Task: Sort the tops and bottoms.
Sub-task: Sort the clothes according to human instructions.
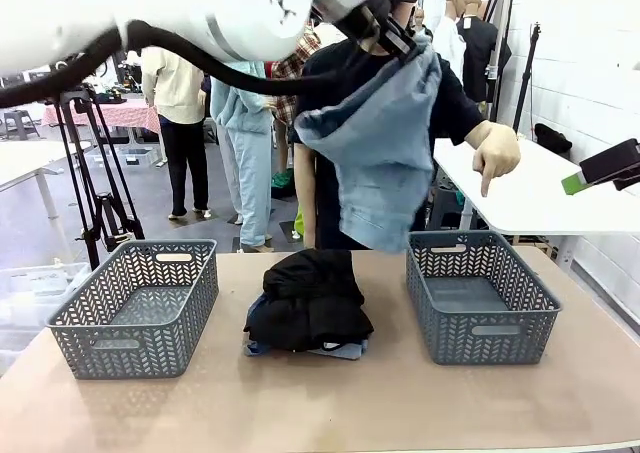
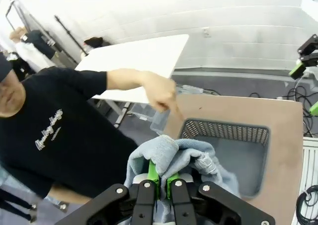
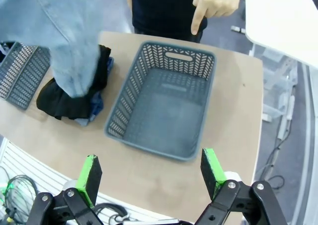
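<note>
The denim shorts hang limp, above and left of the right basket. They look soft but weighty and likely to swing, so the bunched fold seems a sound hold. The left fingers are clamped on that fold. The right fingers stand apart and empty, above and right of the basket. The person's hand points down at it.

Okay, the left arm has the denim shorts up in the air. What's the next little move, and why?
Probably swing the left end effector, shut on the denim shorts, to the robot's right until they hang over the right-hand basket. The person's hand points down at that basket, and the shorts hang short of it, nearer the black top.
</note>
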`<state>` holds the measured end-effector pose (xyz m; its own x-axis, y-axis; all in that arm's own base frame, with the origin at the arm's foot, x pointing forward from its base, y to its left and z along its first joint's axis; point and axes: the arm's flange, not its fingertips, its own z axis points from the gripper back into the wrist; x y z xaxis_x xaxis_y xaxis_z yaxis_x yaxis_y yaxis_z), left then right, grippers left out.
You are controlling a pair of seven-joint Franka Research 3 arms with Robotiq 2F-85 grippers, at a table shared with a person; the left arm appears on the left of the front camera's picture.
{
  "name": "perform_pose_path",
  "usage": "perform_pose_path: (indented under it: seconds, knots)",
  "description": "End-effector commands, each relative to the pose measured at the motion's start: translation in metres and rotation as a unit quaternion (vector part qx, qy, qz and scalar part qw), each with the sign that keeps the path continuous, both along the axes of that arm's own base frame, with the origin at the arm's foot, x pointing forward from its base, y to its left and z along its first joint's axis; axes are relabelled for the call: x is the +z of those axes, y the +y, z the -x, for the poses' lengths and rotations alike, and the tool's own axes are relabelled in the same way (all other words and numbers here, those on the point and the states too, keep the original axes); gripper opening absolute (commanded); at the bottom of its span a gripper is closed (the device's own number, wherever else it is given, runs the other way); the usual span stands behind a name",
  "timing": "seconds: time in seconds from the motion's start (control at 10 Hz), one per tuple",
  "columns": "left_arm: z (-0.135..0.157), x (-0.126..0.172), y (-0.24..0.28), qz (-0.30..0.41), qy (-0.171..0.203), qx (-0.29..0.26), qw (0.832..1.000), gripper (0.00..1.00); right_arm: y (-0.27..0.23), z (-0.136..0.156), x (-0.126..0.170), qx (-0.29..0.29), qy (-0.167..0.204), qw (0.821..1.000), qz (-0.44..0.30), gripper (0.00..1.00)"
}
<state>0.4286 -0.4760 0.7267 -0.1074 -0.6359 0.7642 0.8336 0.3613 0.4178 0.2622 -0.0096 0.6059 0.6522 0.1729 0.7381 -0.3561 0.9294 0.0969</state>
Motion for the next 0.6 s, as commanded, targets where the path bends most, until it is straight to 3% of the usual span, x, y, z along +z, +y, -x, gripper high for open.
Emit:
perform_pose_path:
  seconds: [0.0,0.5]
  knots:
    - [-0.029,-0.006,-0.038,0.021,0.009,-0.033,0.999,0.00,-0.001,-0.001,-0.001,0.008,0.000,1.000,-0.002,1.00]
    - [-0.055,-0.101,-0.097,-0.023,0.048,-0.031,0.998,0.00,-0.001,-0.001,-0.001,0.008,0.000,1.000,-0.002,1.00]
